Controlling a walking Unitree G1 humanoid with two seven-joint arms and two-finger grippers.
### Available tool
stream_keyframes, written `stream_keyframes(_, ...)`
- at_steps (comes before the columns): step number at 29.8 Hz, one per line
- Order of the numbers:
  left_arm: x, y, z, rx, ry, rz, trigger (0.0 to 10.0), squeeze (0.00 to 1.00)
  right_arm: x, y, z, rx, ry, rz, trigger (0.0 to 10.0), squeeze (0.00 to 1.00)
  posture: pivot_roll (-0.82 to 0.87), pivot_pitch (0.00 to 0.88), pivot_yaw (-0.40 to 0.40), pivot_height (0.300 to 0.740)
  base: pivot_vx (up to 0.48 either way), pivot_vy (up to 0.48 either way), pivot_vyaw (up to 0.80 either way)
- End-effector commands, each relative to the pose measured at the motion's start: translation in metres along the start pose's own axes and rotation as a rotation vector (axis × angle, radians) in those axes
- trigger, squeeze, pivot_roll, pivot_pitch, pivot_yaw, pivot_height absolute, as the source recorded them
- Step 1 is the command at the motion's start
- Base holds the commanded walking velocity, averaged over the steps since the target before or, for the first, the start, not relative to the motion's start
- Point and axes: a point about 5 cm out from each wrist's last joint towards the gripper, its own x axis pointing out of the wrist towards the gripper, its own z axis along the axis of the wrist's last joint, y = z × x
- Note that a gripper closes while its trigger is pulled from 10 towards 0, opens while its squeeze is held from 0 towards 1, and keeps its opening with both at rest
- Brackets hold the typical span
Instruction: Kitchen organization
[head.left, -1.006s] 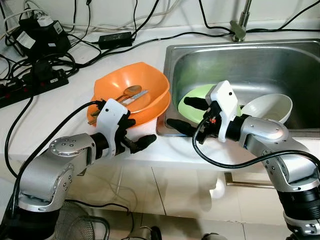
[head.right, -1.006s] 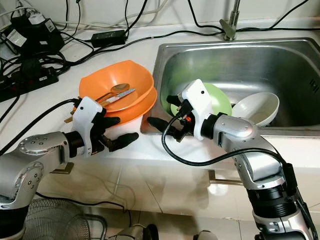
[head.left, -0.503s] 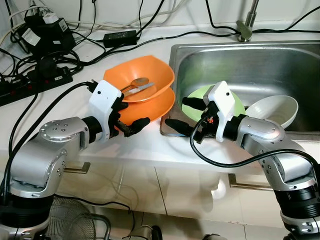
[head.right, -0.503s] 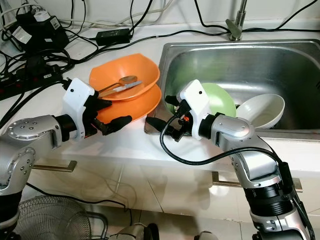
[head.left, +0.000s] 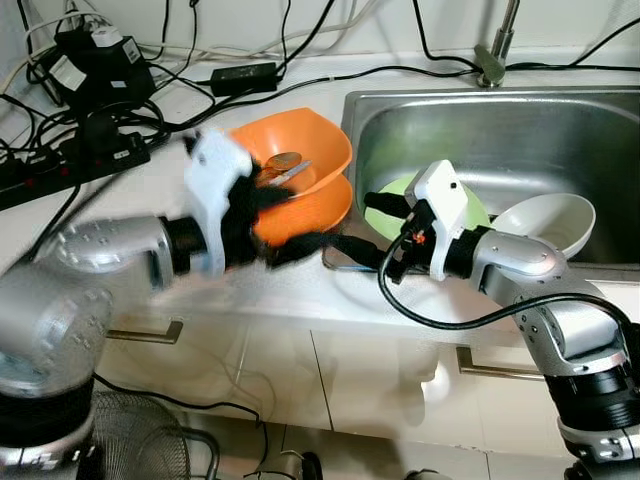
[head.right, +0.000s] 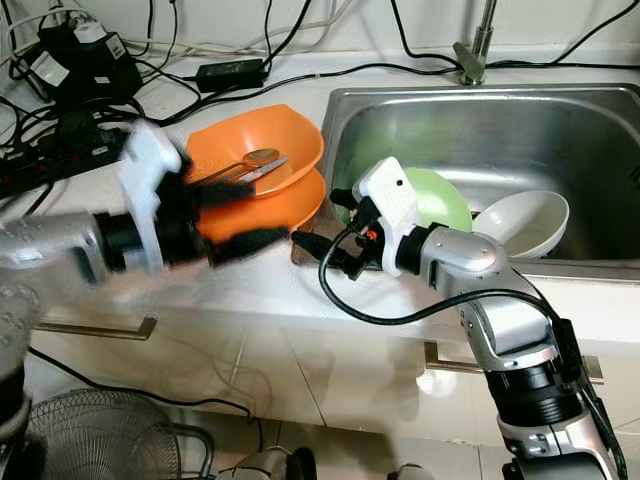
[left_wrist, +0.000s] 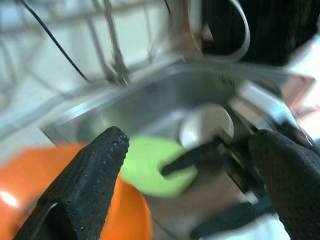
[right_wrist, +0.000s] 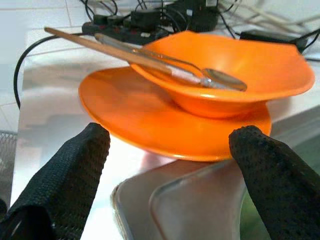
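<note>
An orange bowl (head.left: 300, 155) sits on an orange plate (head.left: 325, 208) on the white counter, just left of the steel sink (head.left: 520, 120). A spoon (right_wrist: 222, 80) and chopsticks (right_wrist: 95, 45) lie in the bowl. Inside the sink a green plate (head.left: 480, 208) leans beside a white bowl (head.left: 548, 222). My left gripper (head.left: 292, 220) is motion-blurred well above the orange plate, fingers open, nothing held. My right gripper (head.left: 366, 228) hovers open over the sink's front left corner, its fingertips (right_wrist: 60, 180) pointing at the orange plate.
Power strips, adapters and tangled cables (head.left: 80, 150) crowd the counter's back left. A faucet (head.left: 495, 60) stands behind the sink. The counter's front edge runs under both arms, with a drawer handle (head.left: 140, 335) below it and a fan (head.left: 150, 440) on the floor.
My left gripper has risen at the front of the orange plate and is now blurred. The right gripper has barely moved. The head camera shifted slightly.
</note>
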Motion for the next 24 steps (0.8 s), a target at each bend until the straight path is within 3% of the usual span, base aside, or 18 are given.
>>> stream_keyframes(1, -0.003, 0.008, -0.005, -0.029, -0.002, 0.044, 10.0, 0.0, 0.003, 0.001, 0.002, -0.011, -0.006, 0.02, 10.0, 0.0, -0.01, 0.076, 0.115, 0.74, 0.0, 0.0, 0.0)
stream_keyframes(2, -0.005, 0.018, -0.008, -0.011, -0.016, 0.131, 10.0, 0.0, 0.004, 0.001, 0.002, -0.009, -0.012, 0.019, 10.0, 0.0, 0.0, 0.073, 0.114, 0.74, 0.0, 0.0, 0.0)
stream_keyframes(4, -0.006, 0.022, -0.009, 0.0, -0.02, 0.173, 10.0, 0.0, 0.005, 0.001, 0.003, -0.008, -0.015, 0.018, 10.0, 0.0, 0.0, 0.073, 0.114, 0.74, 0.0, 0.0, 0.0)
stream_keyframes(9, -0.022, 0.056, -0.019, 0.04, -0.104, 0.562, 10.0, 0.0, 0.007, 0.003, 0.003, 0.004, -0.025, 0.026, 10.0, 0.0, 0.0, 0.069, 0.117, 0.74, 0.0, 0.0, 0.0)
stream_keyframes(11, -0.026, 0.059, -0.019, 0.046, -0.117, 0.624, 10.0, 0.0, 0.007, 0.004, 0.003, 0.005, -0.026, 0.027, 10.0, 0.0, 0.0, 0.07, 0.118, 0.74, 0.0, 0.0, 0.0)
stream_keyframes(12, -0.037, 0.066, -0.022, 0.096, -0.11, 0.775, 10.0, 0.0, 0.007, 0.005, 0.002, 0.01, -0.027, 0.028, 10.0, 0.0, 0.0, 0.069, 0.12, 0.74, 0.0, 0.0, 0.0)
stream_keyframes(13, -0.041, 0.067, -0.026, 0.108, -0.109, 0.831, 10.0, 0.0, 0.007, 0.005, 0.001, 0.012, -0.027, 0.029, 10.0, 0.0, 0.01, 0.069, 0.12, 0.74, 0.0, 0.0, 0.0)
stream_keyframes(14, -0.041, 0.067, -0.026, 0.108, -0.109, 0.831, 10.0, 0.0, 0.007, 0.005, 0.001, 0.012, -0.027, 0.029, 10.0, 0.0, 0.01, 0.069, 0.12, 0.74, 0.0, 0.0, 0.0)
stream_keyframes(16, -0.049, 0.069, -0.045, -0.01, -0.14, 0.946, 10.0, 0.0, 0.009, 0.008, -0.001, 0.02, -0.026, 0.035, 10.0, 0.0, 0.01, 0.066, 0.119, 0.74, 0.0, 0.0, 0.0)
stream_keyframes(18, -0.049, 0.069, -0.051, -0.029, -0.149, 0.968, 10.0, 0.0, 0.01, 0.009, -0.002, 0.022, -0.026, 0.037, 10.0, 0.0, 0.01, 0.066, 0.118, 0.74, 0.0, 0.0, 0.0)
stream_keyframes(23, -0.039, 0.058, -0.068, -0.227, -0.199, 1.01, 10.0, 0.0, 0.013, 0.012, -0.003, 0.017, -0.024, 0.049, 10.0, 0.0, 0.01, 0.064, 0.121, 0.74, 0.0, 0.0, 0.0)
stream_keyframes(24, -0.039, 0.058, -0.068, -0.227, -0.199, 1.01, 10.0, 0.0, 0.013, 0.012, -0.003, 0.017, -0.024, 0.049, 10.0, 0.0, 0.01, 0.064, 0.121, 0.74, 0.0, 0.0, 0.0)
